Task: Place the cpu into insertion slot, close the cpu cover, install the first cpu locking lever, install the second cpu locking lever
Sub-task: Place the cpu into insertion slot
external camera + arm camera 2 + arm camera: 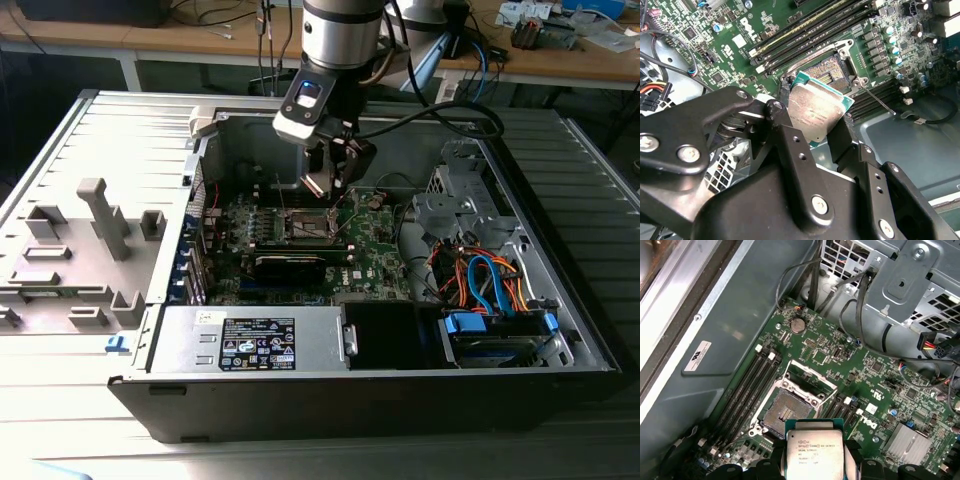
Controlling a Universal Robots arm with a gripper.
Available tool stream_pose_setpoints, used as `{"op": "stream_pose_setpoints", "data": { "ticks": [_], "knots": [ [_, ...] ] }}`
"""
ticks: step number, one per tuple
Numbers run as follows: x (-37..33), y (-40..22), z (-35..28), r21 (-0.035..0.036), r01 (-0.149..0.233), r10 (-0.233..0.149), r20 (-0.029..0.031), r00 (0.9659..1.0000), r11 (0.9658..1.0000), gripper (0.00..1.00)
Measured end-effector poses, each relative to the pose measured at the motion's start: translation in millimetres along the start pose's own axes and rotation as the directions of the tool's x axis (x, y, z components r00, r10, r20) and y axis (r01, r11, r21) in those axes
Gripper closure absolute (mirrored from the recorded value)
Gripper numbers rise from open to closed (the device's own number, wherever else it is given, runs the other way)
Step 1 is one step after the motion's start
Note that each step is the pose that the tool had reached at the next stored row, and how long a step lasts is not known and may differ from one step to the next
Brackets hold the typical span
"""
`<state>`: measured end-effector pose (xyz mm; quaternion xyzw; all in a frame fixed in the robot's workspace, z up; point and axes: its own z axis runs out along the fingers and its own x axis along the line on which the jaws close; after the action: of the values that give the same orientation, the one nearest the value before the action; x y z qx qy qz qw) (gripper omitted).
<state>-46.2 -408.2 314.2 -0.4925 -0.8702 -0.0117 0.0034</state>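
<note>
Case (350, 400): hand (809, 122) grips cpu (812, 450), apparently over insertion slot (785, 412).

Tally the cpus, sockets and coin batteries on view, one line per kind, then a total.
cpu: 1
insertion slot: 1
coin battery: 1
Total: 3

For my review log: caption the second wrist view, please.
Gripper holds the cpu, unseated, near the open insertion slot of the green board.
</note>
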Motion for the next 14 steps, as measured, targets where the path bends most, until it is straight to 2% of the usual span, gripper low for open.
{"op": "stream_pose_setpoints", "data": {
  "ticks": [14],
  "knots": [
    [0.0, 0.0, 0.7, -0.0008, -0.039, 0.039, 0.0006, 0.9992, 0.9992, 0.45]
  ]
}}
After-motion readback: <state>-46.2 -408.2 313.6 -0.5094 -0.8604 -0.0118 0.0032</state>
